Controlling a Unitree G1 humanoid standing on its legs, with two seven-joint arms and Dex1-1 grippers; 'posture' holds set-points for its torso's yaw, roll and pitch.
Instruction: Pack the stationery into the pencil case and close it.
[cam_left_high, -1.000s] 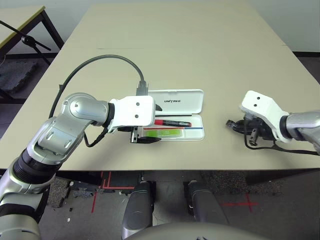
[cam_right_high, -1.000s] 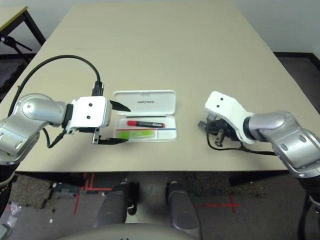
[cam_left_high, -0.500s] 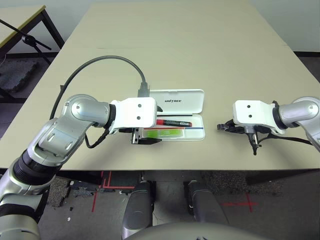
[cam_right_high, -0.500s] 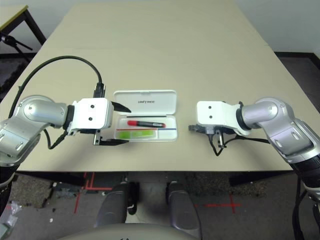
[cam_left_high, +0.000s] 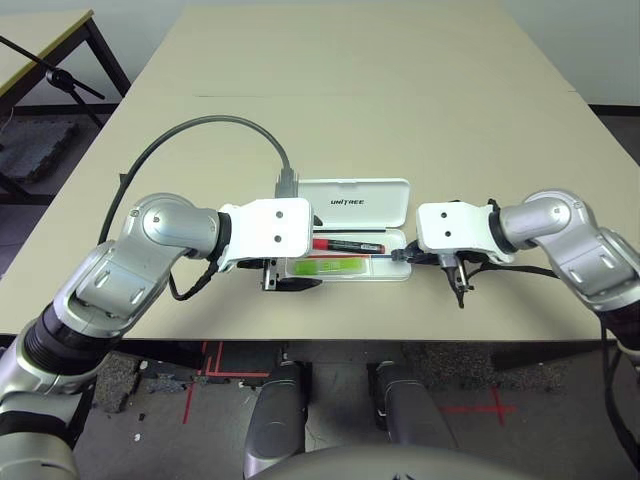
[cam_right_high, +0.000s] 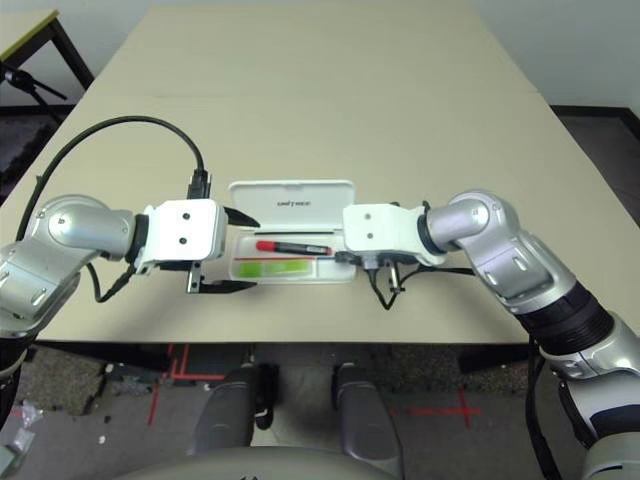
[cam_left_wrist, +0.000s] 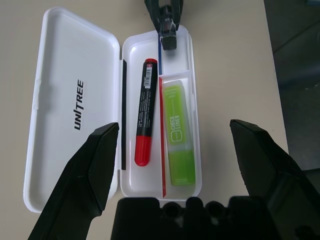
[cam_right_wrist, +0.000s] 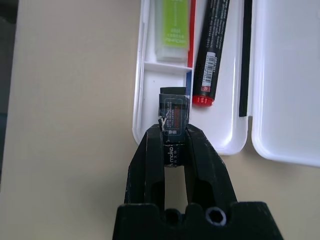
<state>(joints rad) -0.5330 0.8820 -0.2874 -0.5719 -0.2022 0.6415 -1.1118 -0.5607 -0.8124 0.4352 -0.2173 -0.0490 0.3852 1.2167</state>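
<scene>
Step in hand: placing the last stationery item, a small dark grey-black block (cam_right_wrist: 172, 131), into the flat white hard-plastic pencil case (cam_left_high: 398, 268).
Case position: centre of the left eye frame, on the beige counter (cam_left_high: 360, 90); hinged lid (cam_left_high: 352, 195) lies open and flat behind the tray, "UNITREE" lettering facing up.
Contents: black marker with red cap and red end (cam_left_high: 345, 245) in the long rear channel; lime-green highlighter (cam_left_high: 326, 266) in the front compartment.
Right pincer (cam_right_wrist: 174, 142): closed on the block, gripping its lower half; the free end projects over the tray's short end wall.
Left pincer (cam_left_wrist: 182, 150): spread wide, holding nothing, with one finger either side of the case at its opposite short end. Whether the fingers touch the case cannot be told.
Target pocket: the small empty compartment beyond the highlighter's divider, at the right-hand end of the tray in the head views.
Method: bring the block fully inside the wall before release; keep it clear of the marker's red end, which lies just beside it.
Release: open only when the block is low in the pocket, so it cannot tip onto the rim.
Risk: a block left on the rim or divider would probably stop the lid from closing.
Remaining: close the lid.
</scene>
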